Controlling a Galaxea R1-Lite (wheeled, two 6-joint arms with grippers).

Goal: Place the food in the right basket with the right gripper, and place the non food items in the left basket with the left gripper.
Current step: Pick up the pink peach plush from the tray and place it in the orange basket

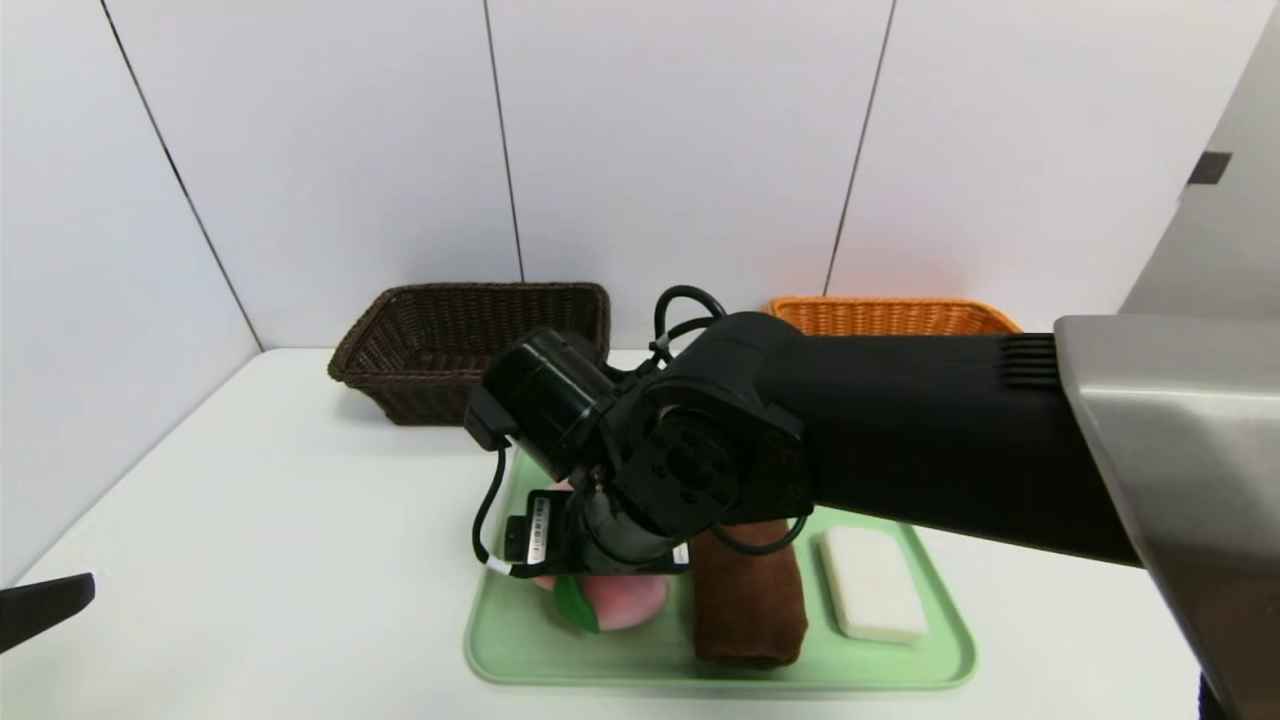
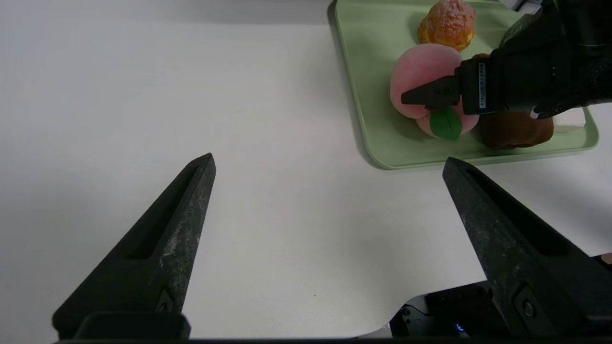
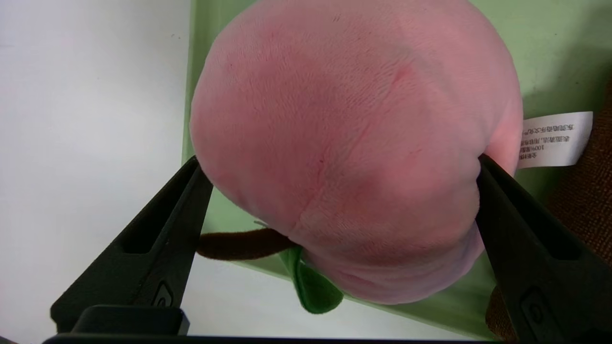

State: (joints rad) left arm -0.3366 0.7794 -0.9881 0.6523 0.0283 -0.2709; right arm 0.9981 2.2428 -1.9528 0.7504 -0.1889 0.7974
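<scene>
With its fingers spread wide, the right end effector (image 3: 342,167) is at the pink plush peach (image 3: 354,143) on the green tray (image 1: 590,670). Peach lies between the two fingers; one presses a dent into its side, the other meets the opposite edge. No clamped grip seen: fingers apart to either side. Green leaf (image 3: 318,286) and brown stem (image 3: 244,243) protrude beside the finger at the stem side. White label (image 3: 554,138) sticks out from the other side, toward a brown cloth-like item (image 1: 750,600). On the same tray: a glazed bun (image 2: 448,26) near the peach, a white block (image 1: 875,585) beyond the brown item. Left end effector (image 2: 329,160): fingers apart, nothing between them, above the tabletop (image 1: 300,560) to the left of the tray. Dark basket (image 1: 480,390) behind left; orange basket (image 1: 890,316) behind right.
</scene>
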